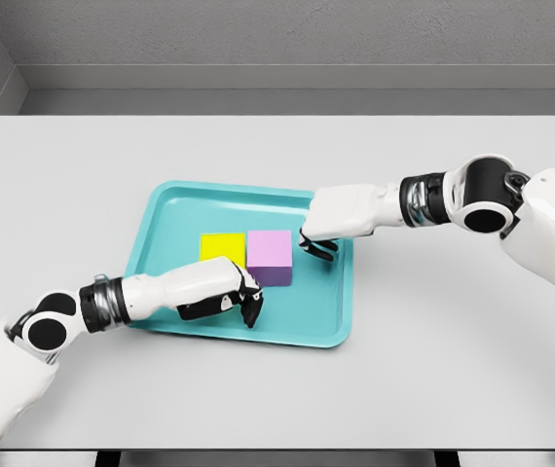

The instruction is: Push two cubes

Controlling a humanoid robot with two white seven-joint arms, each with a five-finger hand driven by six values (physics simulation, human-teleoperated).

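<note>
The fingers (248,304) of our left hand (221,292) are curling downward and holding nothing, hovering over the tray (166,209) just in front of the yellow cube (221,245). The fingers (318,249) of our right hand (341,219) are also curling loosely inward, gripping nothing, and sitting just to the right of the pink cube (270,255), near it but with a slim gap showing.

We are looking down at a grey table (453,370). A teal tray is lying near its middle. Inside the tray, the yellow cube and the pink cube are sitting side by side, touching, with the yellow one on the left. Both are resting flat around the tray's centre.

Our left arm is reaching in from the lower left, our right arm from the right edge.

We are judging that the cubes are already together, so the pushing appears largely done, or the hands are bracketing the pair for a further shove. We cannot tell where the cubes are meant to end up. Neither hand is clearly pressing on a cube right now.
</note>
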